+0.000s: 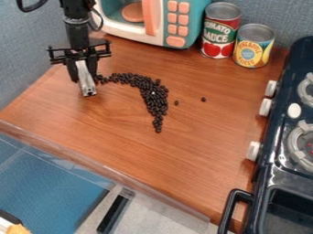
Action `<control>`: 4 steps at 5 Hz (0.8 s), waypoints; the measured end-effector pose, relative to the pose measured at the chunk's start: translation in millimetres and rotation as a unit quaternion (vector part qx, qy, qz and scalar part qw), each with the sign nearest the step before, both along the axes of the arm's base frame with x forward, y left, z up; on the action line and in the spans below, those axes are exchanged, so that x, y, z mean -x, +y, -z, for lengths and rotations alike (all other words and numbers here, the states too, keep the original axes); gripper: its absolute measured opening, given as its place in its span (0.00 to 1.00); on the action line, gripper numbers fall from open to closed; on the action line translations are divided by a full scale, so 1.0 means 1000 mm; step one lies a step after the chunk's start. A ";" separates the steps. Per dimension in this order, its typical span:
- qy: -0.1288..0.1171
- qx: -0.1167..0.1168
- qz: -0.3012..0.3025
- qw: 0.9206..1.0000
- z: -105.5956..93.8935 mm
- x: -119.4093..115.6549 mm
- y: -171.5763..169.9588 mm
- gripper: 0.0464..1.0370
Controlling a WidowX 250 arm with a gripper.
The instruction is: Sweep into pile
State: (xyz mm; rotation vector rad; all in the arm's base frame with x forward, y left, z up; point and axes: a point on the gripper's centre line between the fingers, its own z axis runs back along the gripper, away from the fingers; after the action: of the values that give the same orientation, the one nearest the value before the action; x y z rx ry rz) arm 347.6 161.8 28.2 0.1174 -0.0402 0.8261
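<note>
One silvery bar [87,86] sits clamped in the slightly open tool [83,78].

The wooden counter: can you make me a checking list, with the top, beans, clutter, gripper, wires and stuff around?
Surface: brown wooden counter, no damage seen.
Job's things: dark beans in a curved band; two strays lie apart on its right.
Clutter: red can and yellow can at the back.
Gripper: gripper by the band's left end, holding a silver tool.
Cables: black cable loops at top left.
Surroundings: toy microwave behind, black stove right.
</note>
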 end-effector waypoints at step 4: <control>0.015 -0.081 -0.004 0.997 -0.007 0.017 0.005 0.34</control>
State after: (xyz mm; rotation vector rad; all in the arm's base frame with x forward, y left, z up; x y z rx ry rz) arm 330.6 166.6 34.7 0.2835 -0.0795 0.8288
